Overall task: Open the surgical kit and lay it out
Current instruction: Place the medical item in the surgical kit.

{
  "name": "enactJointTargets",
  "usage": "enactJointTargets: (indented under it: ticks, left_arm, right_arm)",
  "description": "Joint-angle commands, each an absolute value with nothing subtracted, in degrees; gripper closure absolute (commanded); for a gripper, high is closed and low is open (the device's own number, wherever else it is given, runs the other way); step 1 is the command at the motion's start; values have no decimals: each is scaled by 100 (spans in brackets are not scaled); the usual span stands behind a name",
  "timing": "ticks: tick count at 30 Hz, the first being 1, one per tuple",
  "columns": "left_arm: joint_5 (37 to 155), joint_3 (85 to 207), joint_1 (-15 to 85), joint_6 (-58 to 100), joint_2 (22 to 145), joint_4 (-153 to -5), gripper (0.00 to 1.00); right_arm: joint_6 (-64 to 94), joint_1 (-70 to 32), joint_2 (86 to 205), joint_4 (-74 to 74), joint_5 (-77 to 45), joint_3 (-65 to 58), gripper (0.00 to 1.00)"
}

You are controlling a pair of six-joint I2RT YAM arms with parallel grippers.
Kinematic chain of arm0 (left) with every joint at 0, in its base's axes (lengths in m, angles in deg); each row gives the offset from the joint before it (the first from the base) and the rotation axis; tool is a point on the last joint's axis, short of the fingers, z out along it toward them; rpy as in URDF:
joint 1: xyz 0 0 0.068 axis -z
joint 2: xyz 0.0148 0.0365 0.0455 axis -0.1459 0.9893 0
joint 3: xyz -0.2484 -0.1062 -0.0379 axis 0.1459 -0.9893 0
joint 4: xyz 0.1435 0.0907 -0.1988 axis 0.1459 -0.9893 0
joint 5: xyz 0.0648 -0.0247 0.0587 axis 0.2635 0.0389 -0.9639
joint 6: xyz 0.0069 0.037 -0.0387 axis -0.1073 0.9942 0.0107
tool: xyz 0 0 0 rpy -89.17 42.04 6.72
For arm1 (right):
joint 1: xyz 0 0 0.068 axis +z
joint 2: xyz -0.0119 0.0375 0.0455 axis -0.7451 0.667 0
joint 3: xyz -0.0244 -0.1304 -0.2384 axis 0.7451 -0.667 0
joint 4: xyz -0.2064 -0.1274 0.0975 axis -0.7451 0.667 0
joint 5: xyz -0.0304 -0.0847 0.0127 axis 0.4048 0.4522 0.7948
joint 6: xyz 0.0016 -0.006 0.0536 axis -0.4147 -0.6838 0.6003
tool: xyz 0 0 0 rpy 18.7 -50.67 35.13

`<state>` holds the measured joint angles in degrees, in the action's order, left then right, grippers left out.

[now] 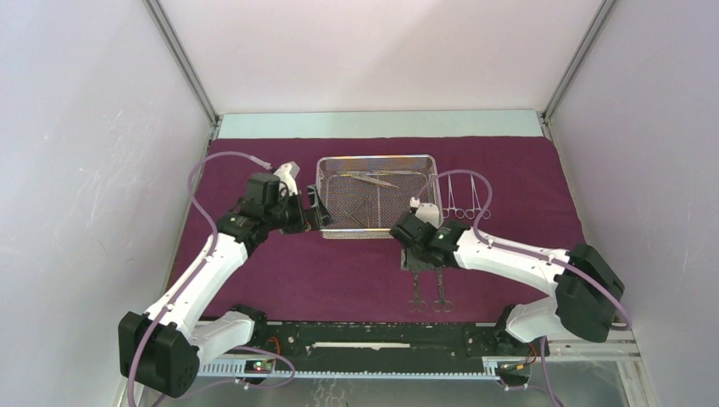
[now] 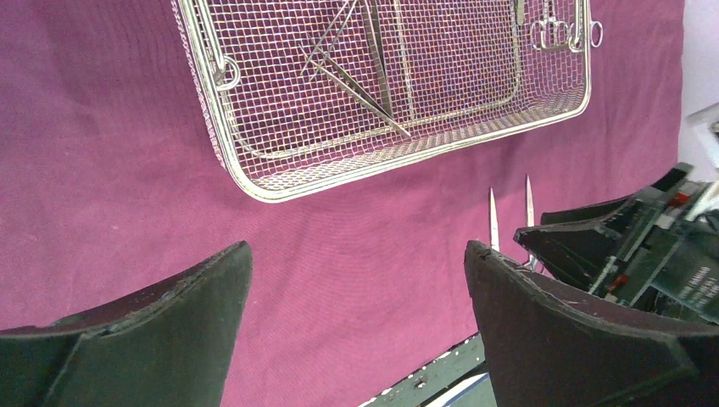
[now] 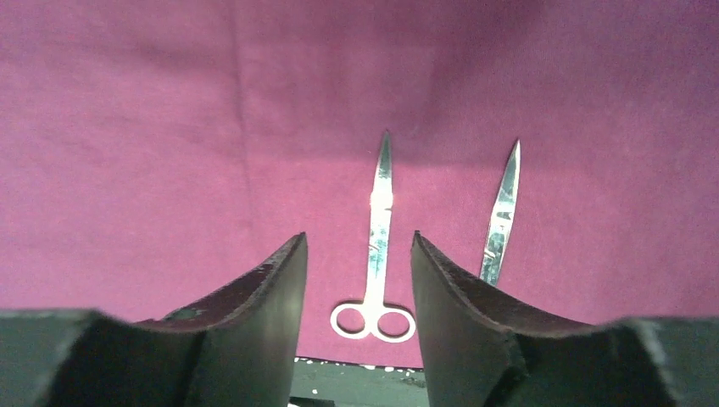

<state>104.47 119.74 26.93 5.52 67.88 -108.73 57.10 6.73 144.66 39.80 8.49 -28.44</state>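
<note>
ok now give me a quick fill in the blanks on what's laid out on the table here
1. Below the right gripper, ___ pairs of scissors lie side by side on the purple cloth.
2. That gripper's jaws are apart and grip ___.
3. The left gripper hovers with its jaws wide ___.
4. A row of ring-handled clamps lies on the cloth just to the ___ of the wire tray.

Missing words: two; nothing; open; right
</note>
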Motion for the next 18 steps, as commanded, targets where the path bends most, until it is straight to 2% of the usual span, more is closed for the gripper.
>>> enactJointTargets:
  ticks: [1, 9, 18]
  left_arm:
    - [10468, 11882, 2661, 544, 6750, -10770, 0]
    - [10481, 11887, 2649, 539, 6739, -10757, 0]
    - [10528, 11889, 2649, 530, 6753, -10743, 0]
  right_arm:
    - [5438, 683, 14156, 4279, 1131, -2339, 40]
    - [4874, 283, 14142, 4375, 1028, -1716, 21]
    - [3986, -511, 14707, 4332, 667, -757, 17]
